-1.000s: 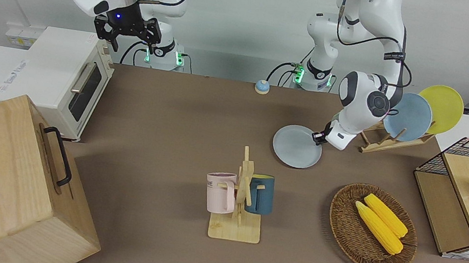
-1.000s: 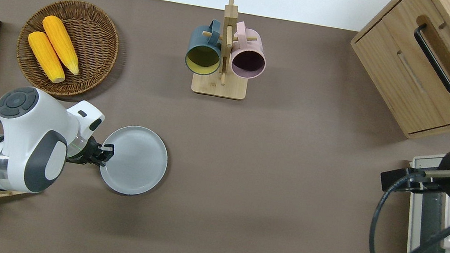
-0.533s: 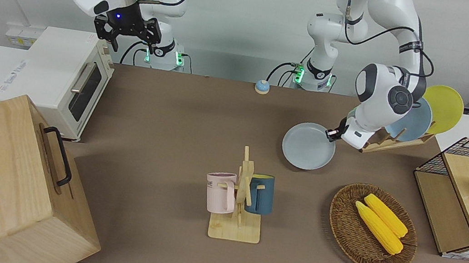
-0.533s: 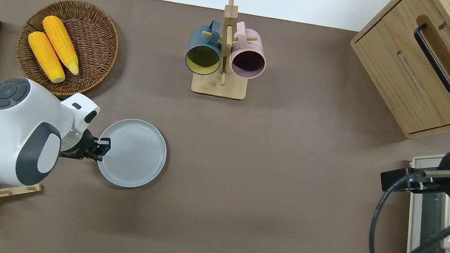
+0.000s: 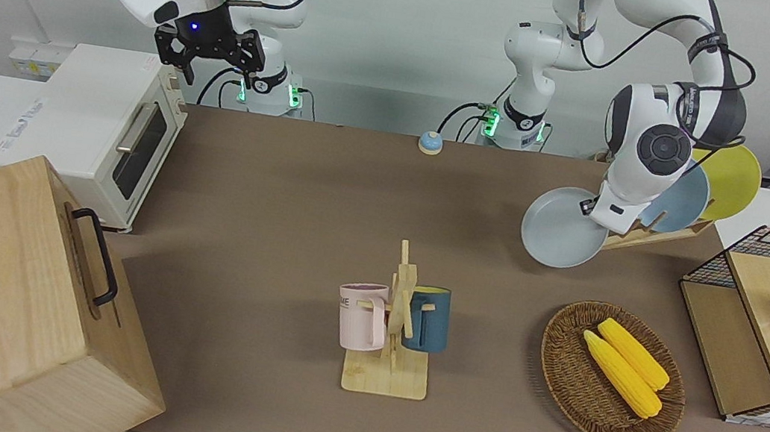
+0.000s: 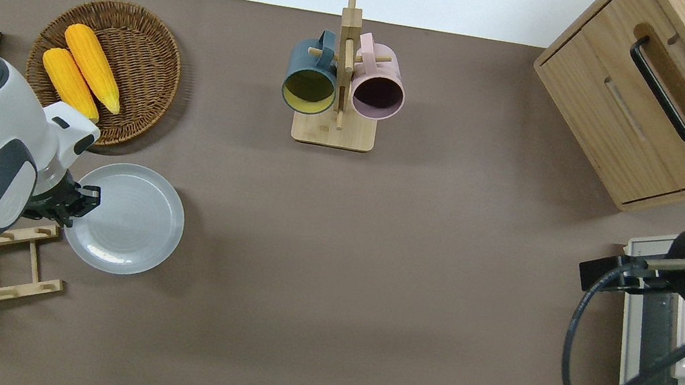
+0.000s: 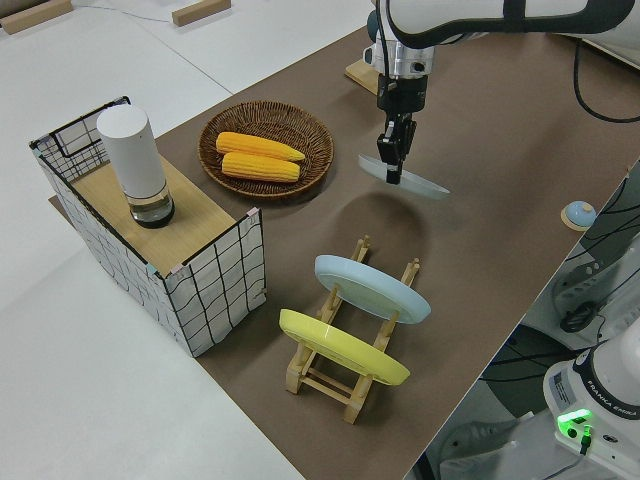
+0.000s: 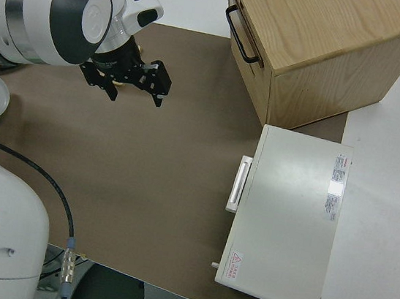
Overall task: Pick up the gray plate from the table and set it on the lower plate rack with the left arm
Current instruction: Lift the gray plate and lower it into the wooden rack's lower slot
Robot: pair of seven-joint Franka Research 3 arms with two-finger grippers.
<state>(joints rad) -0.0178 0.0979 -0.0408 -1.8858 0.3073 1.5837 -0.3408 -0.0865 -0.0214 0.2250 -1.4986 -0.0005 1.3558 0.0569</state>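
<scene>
Up off the table (image 5: 299, 181), toward the left arm's end, I see the gray plate (image 6: 127, 219) in the air, tilted, with the left gripper (image 6: 84, 200) clenched on its rim at the edge toward the rack. From overhead the plate is over bare mat just beside the wooden rack (image 6: 12, 265), between the rack and the basket (image 6: 146, 54) holding two corn cobs (image 6: 82, 73). It is round and pale gray with a faint blue tint, a shallow raised rim and an unmarked face. A blue plate (image 7: 372, 288) and a yellow plate (image 7: 342, 347) lean in the rack, with free slots nearest the gray plate. My right arm is parked, its right gripper (image 5: 210, 56) spread apart.
</scene>
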